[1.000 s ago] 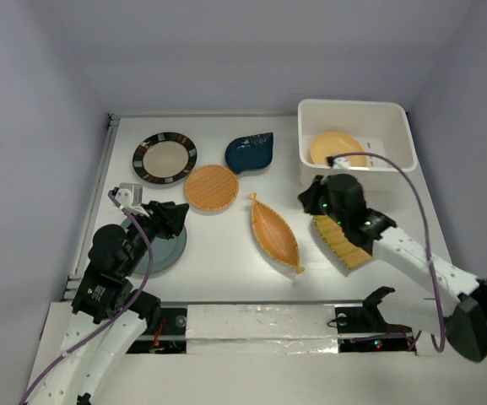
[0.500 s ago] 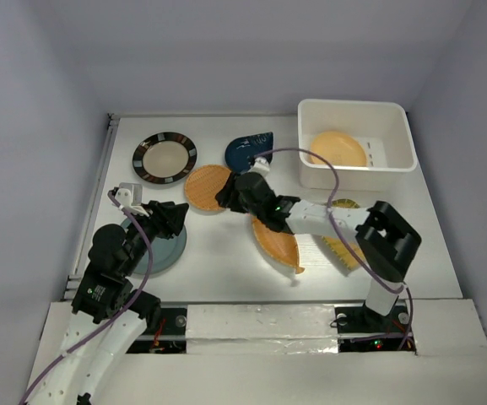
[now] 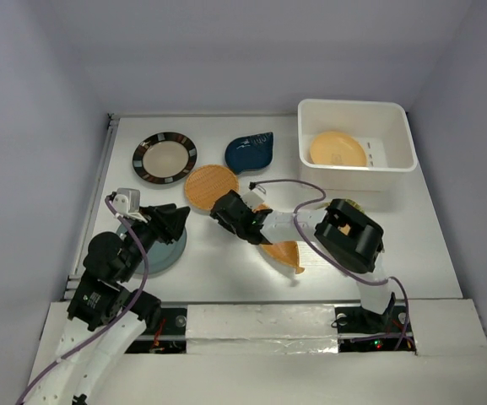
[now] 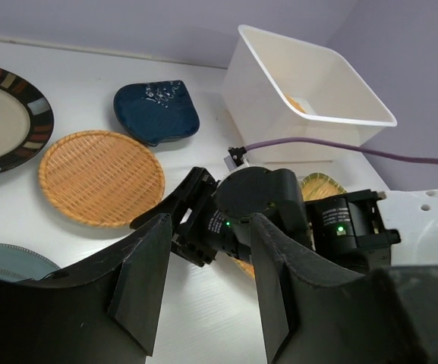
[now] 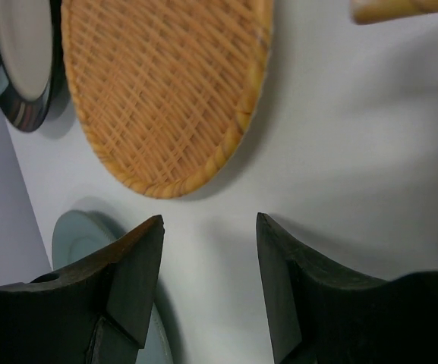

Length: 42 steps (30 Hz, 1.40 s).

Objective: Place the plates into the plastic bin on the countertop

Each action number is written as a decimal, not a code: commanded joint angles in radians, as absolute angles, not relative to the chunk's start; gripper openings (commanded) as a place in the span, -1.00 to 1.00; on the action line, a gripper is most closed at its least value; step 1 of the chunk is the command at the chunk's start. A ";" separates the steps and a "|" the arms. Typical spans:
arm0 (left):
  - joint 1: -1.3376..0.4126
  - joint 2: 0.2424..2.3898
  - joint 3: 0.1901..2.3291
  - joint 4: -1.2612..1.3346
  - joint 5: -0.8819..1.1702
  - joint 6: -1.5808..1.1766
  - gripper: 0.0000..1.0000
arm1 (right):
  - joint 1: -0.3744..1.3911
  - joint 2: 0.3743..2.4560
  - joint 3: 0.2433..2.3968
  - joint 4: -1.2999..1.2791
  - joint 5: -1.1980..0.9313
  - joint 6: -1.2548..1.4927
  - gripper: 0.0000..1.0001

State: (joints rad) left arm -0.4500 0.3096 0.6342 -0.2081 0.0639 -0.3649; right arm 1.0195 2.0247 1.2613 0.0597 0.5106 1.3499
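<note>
While the right hand (image 5: 207,227) hangs open and empty just off the edge of the orange woven plate (image 5: 165,91), no plate is gripped by either arm. The right arm is seen from above stretched leftward across the white desk (image 3: 218,270), over the orange boat-shaped dish (image 3: 284,251). The left hand (image 3: 171,221) is held partly open, with nothing between its fingers, above the pale teal plate (image 3: 152,251). The white plastic bin (image 3: 357,110) stands at the far right corner, well apart from both hands, and one yellow-orange plate (image 3: 338,150) is seen lying inside it. The step in hand is judged to be a pickup of the woven plate. Because that plate lies flat, its nearest rim would best be approached low, with one finger slid beneath the edge and the other set on top before the fingers are closed. Once gripped, the plate should be lifted well above the navy leaf dish (image 3: 250,152) and the bin's wall, then lowered beside or onto the plate already inside. The left arm is best kept out of that path.
</note>
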 commanded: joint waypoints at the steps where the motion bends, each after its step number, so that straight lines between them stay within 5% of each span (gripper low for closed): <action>1: -0.468 0.293 0.643 -0.183 0.054 -0.365 -0.15 | 1.019 2.049 1.298 0.035 0.620 1.508 0.15; 12: -0.511 0.302 0.644 -0.189 0.046 -0.365 -0.15 | 1.019 2.170 1.304 0.081 0.650 1.772 0.10; 35: -0.520 0.310 0.646 -0.192 0.038 -0.362 -0.15 | 1.038 2.149 1.273 0.094 0.736 1.795 -0.95; 42: -0.520 0.310 0.646 -0.192 0.037 -0.364 -0.15 | 1.104 2.037 1.238 0.094 0.805 1.677 -1.00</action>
State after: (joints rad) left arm -0.5156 0.3061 0.6342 -0.2184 0.0437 -0.3645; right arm 1.0542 2.1098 1.2514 0.1341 0.7238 1.7679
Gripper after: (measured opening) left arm 0.423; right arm 0.155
